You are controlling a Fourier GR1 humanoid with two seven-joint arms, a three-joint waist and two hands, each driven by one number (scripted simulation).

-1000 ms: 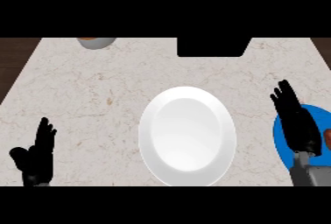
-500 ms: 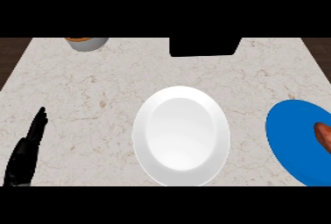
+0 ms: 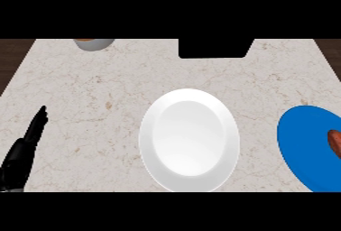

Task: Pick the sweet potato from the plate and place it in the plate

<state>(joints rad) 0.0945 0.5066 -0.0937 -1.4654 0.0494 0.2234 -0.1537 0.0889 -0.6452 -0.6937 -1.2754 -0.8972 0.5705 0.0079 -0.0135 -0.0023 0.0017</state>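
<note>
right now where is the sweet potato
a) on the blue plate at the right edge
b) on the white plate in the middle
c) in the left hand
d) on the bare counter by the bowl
a: the reddish-brown sweet potato lies on the blue plate at the view's right edge, partly cut off, while the white plate holds nothing and the left hand shows with straight fingers at the lower left.

No legible text, label, brand, number or sign anywhere in view.
</note>
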